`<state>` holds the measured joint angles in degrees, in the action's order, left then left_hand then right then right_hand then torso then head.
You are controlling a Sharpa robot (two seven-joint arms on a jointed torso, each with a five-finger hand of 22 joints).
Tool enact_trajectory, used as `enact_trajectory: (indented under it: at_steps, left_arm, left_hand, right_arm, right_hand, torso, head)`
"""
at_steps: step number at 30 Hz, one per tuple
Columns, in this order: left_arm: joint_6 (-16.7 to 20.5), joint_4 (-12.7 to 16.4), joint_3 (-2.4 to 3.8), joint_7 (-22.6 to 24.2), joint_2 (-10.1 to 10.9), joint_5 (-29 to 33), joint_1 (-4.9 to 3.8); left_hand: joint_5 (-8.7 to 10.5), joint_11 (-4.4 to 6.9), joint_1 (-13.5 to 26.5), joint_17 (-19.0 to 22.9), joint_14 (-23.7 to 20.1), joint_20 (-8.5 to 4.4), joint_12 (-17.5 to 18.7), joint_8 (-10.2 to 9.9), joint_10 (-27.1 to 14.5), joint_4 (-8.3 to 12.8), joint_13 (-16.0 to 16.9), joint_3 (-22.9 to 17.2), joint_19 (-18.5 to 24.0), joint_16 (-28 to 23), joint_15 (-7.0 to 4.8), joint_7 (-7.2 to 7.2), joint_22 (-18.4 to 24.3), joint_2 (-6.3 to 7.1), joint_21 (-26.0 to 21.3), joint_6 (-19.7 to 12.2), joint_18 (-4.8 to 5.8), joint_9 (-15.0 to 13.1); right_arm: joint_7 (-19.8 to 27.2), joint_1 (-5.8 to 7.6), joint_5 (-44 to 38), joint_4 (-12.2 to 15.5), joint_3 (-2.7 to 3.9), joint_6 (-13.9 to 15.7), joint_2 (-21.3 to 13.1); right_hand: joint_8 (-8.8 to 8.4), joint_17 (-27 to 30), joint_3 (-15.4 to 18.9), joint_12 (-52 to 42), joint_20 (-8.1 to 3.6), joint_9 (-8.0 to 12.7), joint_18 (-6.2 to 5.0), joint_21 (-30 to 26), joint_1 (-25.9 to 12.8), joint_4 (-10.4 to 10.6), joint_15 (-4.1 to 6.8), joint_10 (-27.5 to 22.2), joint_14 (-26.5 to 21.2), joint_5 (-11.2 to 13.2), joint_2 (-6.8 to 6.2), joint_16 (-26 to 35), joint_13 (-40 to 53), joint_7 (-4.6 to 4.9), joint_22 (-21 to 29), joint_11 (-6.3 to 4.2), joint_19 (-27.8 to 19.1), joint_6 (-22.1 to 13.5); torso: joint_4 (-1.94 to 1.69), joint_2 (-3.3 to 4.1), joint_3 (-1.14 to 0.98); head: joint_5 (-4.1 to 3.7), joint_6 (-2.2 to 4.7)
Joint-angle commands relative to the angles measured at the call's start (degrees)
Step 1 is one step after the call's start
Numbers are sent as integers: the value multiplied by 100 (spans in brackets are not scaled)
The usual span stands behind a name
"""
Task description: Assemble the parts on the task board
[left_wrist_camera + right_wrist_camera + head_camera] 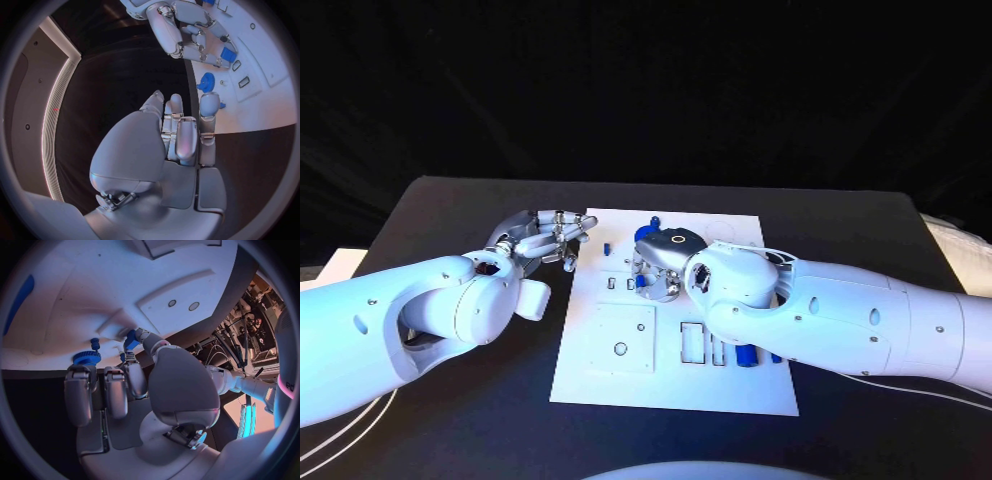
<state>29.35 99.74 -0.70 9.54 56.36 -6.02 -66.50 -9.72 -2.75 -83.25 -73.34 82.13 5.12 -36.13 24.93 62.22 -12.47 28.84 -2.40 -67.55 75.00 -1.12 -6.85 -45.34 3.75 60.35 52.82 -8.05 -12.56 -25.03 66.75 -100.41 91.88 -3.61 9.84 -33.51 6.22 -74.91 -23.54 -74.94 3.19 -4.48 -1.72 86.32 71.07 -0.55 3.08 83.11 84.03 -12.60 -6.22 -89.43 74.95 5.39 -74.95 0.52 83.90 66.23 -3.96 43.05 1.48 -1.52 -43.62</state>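
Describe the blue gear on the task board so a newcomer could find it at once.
Start at the white task board in the middle of the black table. Go to its far edge, just beyond the right hand. There lies the blue gear, round and toothed, unlike the straight blue pieces at the board's near end.

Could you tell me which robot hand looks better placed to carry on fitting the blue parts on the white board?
Probably the right robot hand: it is over the white board, fingertips at a small blue part. The left robot hand sits beside the board's edge, holding nothing.
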Motion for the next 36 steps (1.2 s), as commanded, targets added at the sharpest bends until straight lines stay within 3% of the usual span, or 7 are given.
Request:
enact_trajectory:
  at_steps: [1,21,36]
  left_arm:
    - [-28,21,4,326,7,276,-6]
    - [-136,33,3,349,0,306,-6]
    - [-305,22,3,246,-15,273,-6]
  left_hand:
    - [10,3,28,6,-34,-6,27,-23,-41,-23,-12,-1,34,-10,1,-38,9,37,-32,-7,-80,8]
    - [11,-14,70,39,-44,7,51,-85,-81,-35,-62,-3,35,-27,14,-53,56,50,-82,-14,-85,54]
    - [30,-35,79,95,-70,22,91,-148,-143,-32,-123,-26,59,-63,31,-72,146,36,-162,-8,-97,100]
  right_arm:
    - [-184,-20,-211,-15,-13,-247,8]
    - [-292,-37,-169,-79,-15,-377,65]
    - [-222,-47,-151,-101,-18,-285,67]
  right_hand:
    - [26,-1430,-11,17,-35,-10,7,18,4,-14,19,25,579,21,23,-13,499,-4,-760,10,270,34]
    - [19,-1423,1,22,-34,-8,7,17,-22,4,16,22,577,-10,31,-9,499,0,-760,14,270,27]
    - [-36,-1361,109,250,-18,14,-10,-26,-136,50,-4,-85,562,30,-84,28,366,33,-681,41,231,-51]
  torso:
    - [8,0,-6]
    - [5,-2,-1]
    - [8,1,-7]
  head:
    - [16,-8]
    - [7,-17]
    - [12,-21]
